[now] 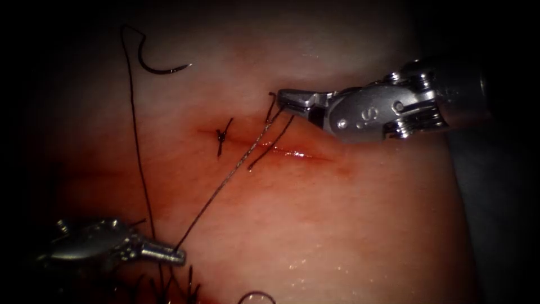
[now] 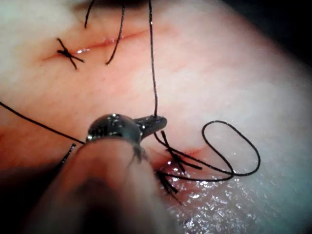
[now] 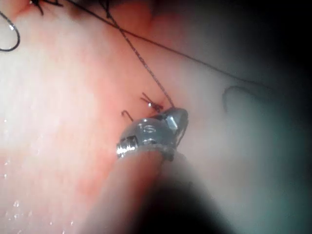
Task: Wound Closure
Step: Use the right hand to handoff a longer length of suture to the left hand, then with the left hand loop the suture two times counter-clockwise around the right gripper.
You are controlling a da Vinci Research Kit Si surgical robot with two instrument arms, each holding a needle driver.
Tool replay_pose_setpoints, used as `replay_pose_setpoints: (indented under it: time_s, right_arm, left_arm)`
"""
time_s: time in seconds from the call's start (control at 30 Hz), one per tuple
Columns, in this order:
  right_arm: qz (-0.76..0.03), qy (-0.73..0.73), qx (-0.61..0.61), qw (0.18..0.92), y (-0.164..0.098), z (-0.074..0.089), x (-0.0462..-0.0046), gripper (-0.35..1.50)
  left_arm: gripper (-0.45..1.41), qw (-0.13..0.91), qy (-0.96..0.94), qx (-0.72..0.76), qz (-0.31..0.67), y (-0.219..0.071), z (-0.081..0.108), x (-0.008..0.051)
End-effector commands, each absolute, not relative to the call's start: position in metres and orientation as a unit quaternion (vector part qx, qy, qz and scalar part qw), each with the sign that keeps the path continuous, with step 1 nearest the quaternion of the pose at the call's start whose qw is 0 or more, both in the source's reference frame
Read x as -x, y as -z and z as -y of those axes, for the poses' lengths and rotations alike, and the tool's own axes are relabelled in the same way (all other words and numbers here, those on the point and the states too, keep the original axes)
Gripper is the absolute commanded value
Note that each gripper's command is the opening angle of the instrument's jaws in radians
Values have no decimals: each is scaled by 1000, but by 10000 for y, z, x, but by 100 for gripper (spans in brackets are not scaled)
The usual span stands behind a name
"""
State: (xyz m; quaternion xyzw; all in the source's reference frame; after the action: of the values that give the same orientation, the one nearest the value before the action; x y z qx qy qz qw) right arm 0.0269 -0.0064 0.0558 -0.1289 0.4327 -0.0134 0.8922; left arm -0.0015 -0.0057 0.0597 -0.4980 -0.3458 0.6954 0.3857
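Right tool [image 1: 281,97]: jaws are clenched on the thread [image 1: 225,179] just above the cut [image 1: 281,151], near its middle. Left tool [image 1: 179,258]: jaws are closed on the same thread, low and to the left of the cut; in the left wrist view the strand is seen running straight up from the left tool's tip [image 2: 157,121]. Between the two tools the thread is stretched taut across the cut.

The needle [image 1: 163,66] is held by neither tool; it is seen lying free on the tissue [image 1: 360,214], well apart from the cut, at upper left, not in the tissue, with thread trailing from it down the left side.

One finished knot [image 1: 221,135] is noted at the cut's left end; red fluid [image 1: 292,153] lies along the open part.

Judgement: a second stitch appears to be placed but no throw is being tightened yet. The next move probably calls for the right tool to let go of the thread and open, so a throw can be made and the short tail grasped without the tissue being torn
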Motion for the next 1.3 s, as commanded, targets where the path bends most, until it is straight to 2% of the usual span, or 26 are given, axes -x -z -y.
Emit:
replay_pose_setpoints:
  time_s: [0.03, 0.1, 0.13, 0.2, 0.23, 0.27, 0.4, 0.57, 0.7, 0.73, 0.8, 0.9, 1.07, 1.1, 1.13, 1.17, 1.2, 1.27, 1.3]
  right_arm:
    - [-435, 11, 122, 892, -559, 73, -272, -35]
    - [-441, -1, 114, 891, -554, 80, -270, -35]
    - [-441, -8, 110, 890, -552, 84, -270, -11]
    - [-445, -21, 102, 890, -548, 90, -271, 59]
    - [-451, -32, 95, 887, -545, 95, -271, 73]
    - [-456, -35, 91, 885, -543, 99, -272, 78]
    - [-469, -50, 71, 879, -539, 111, -277, 74]
    - [-483, -64, 46, 872, -547, 132, -283, 79]
    - [-503, -85, 15, 860, -548, 140, -278, 104]
    - [-506, -97, 2, 857, -546, 140, -274, 118]
    - [-519, -118, -17, 846, -540, 136, -264, 133]
    - [-536, -136, -40, 832, -526, 128, -248, 143]
    - [-561, -155, -49, 812, -495, 92, -219, 135]
    - [-566, -160, -46, 807, -492, 86, -218, 130]
    - [-571, -165, -47, 803, -489, 77, -217, 116]
    - [-574, -167, -47, 800, -488, 72, -217, 99]
    - [-577, -165, -49, 798, -487, 67, -218, 69]
    - [-589, -153, -65, 791, -488, 58, -223, -35]
    - [-591, -153, -68, 789, -490, 52, -227, -35]
  left_arm:
    - [-45, 392, -697, 500, 332, -599, 57, 12]
    - [-45, 399, -699, 506, 310, -593, 52, -4]
    - [-45, 393, -706, 510, 295, -591, 50, -10]
    - [-45, 371, -722, 522, 263, -591, 46, -19]
    - [-45, 363, -726, 526, 255, -592, 44, -20]
    - [-45, 358, -729, 529, 247, -594, 42, -21]
    - [-45, 361, -731, 529, 235, -612, 34, -19]
    - [-45, 350, -739, 532, 218, -650, 19, -17]
    - [-45, 357, -736, 538, 203, -672, 3, -28]
    - [-45, 356, -744, 533, 189, -676, -1, -34]
    - [-45, 353, -755, 526, 170, -678, -5, -42]
    - [-45, 355, -766, 514, 154, -676, -9, -57]
    - [-45, 363, -760, 518, 146, -654, -7, -58]
    - [-45, 362, -760, 520, 145, -651, -7, -56]
    - [-45, 357, -761, 523, 141, -646, -8, -54]
    - [-45, 356, -759, 526, 140, -642, -8, -52]
    - [-45, 356, -759, 527, 138, -640, -9, -50]
    - [-45, 353, -761, 529, 132, -637, -11, -48]
    - [-45, 349, -763, 529, 128, -637, -12, -48]
